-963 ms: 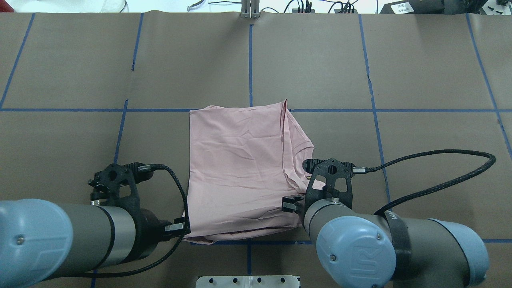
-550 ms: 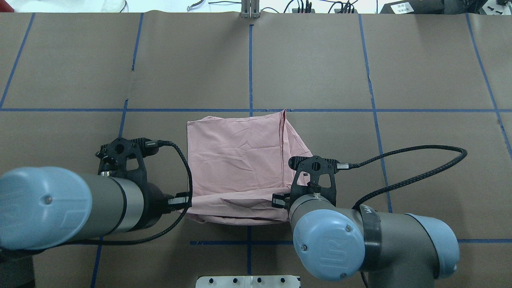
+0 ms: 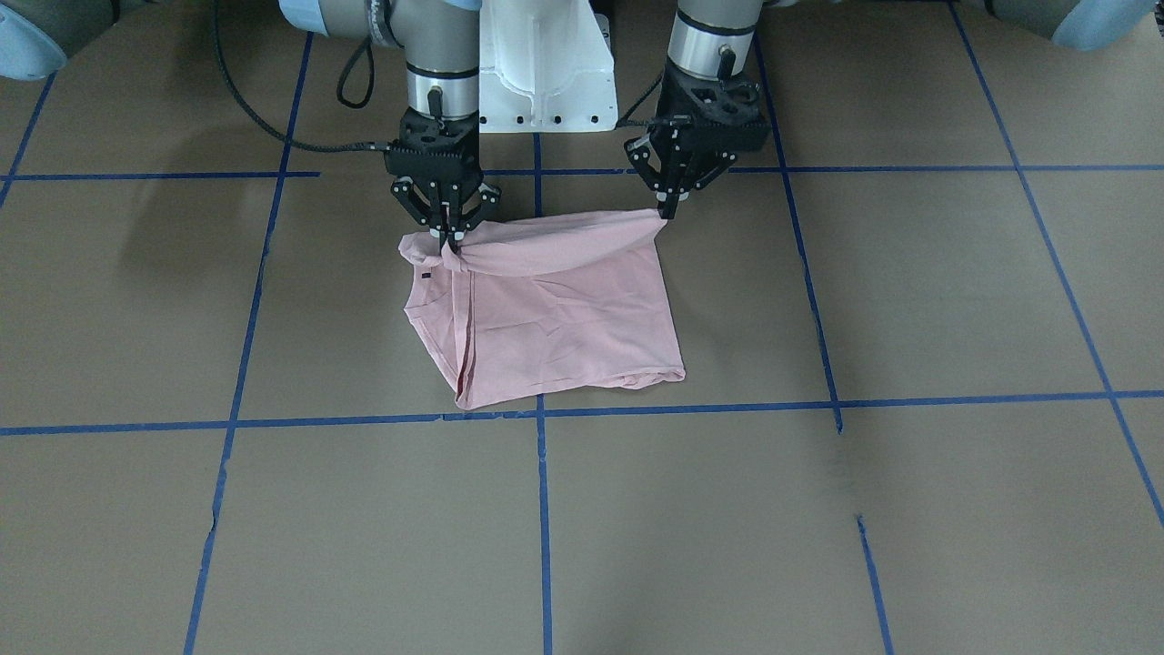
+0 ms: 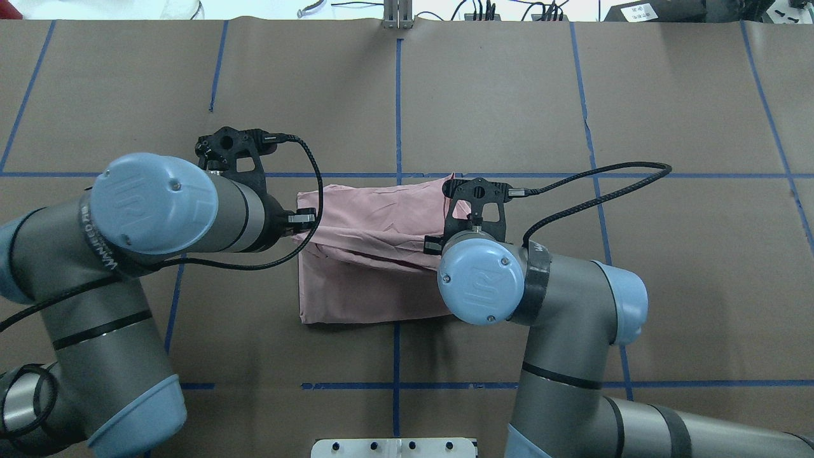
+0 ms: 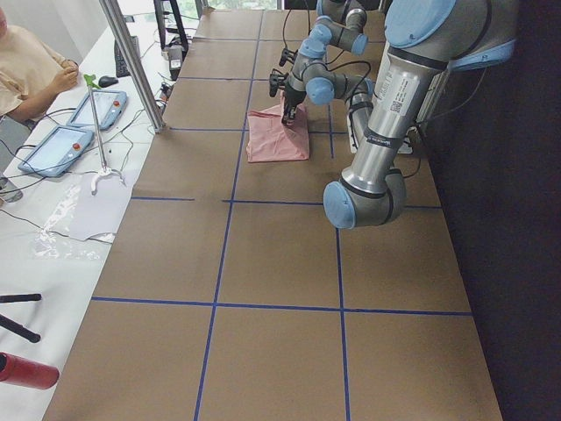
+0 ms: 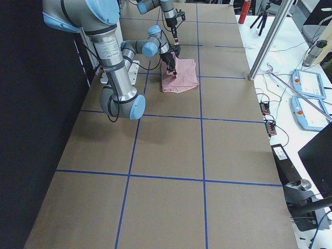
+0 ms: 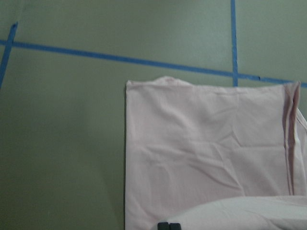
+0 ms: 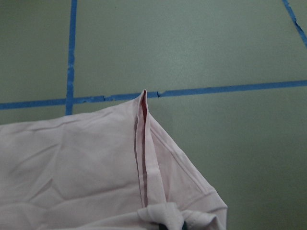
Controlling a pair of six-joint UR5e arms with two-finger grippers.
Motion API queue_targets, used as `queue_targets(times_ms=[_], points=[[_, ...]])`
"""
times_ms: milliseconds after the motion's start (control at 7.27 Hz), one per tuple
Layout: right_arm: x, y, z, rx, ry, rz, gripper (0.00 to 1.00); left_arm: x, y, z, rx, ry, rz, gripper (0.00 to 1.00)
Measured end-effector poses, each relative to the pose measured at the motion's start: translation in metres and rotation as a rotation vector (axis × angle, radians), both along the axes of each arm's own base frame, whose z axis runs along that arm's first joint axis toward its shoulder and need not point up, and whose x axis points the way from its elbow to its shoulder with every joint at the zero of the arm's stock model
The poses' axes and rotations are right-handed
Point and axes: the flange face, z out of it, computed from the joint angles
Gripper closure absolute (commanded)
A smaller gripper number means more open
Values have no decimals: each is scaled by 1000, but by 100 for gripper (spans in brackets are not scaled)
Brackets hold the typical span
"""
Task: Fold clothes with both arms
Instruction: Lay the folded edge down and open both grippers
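Observation:
The light pink T-shirt (image 3: 564,318) lies folded on the brown table, plain side up. Its edge nearest the robot is lifted and stretched between both grippers. My left gripper (image 3: 667,207) is shut on one corner of that edge, at the right in the front-facing view. My right gripper (image 3: 447,238) is shut on the bunched other corner. From overhead, the raised band of the shirt (image 4: 375,245) hangs over its flat part, and the wrists hide both grippers. In the wrist views the shirt (image 7: 206,153) (image 8: 81,163) spreads flat below.
The white pedestal (image 3: 546,73) stands at the robot's edge of the table. Blue tape lines (image 4: 397,114) grid the brown surface. Side benches hold tablets (image 5: 53,145) (image 6: 306,83) and a metal post (image 5: 131,66); a person (image 5: 26,61) sits there.
Both arms have moved away from the robot, carrying the shirt's near edge forward and slightly down over the rest of the shirt. The near part now lies doubled over.

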Motion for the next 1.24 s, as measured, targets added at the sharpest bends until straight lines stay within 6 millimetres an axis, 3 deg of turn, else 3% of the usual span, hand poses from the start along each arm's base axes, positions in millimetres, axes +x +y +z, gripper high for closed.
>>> queue_targets(times_ms=[275, 413, 550, 688, 825, 1238], points=[[-43, -54, 15, -3, 10, 37, 100, 31, -47, 31, 17, -18, -25, 100], [-62, -76, 25, -1, 3, 51, 72, 44, -64, 47, 29, -28, -25, 100], [-73, -91, 32, -7, -9, 55, 1, 53, -74, 57, 46, -40, -14, 25], [-75, -102, 34, -20, -24, 45, 0, 56, -79, 62, 64, -50, -1, 0], [-71, -111, 30, -33, -39, 19, 0, 50, -83, 60, 105, -59, 24, 0], [-45, -120, -7, -91, -115, -96, 0, -26, -93, 53, 228, -39, 167, 0]])
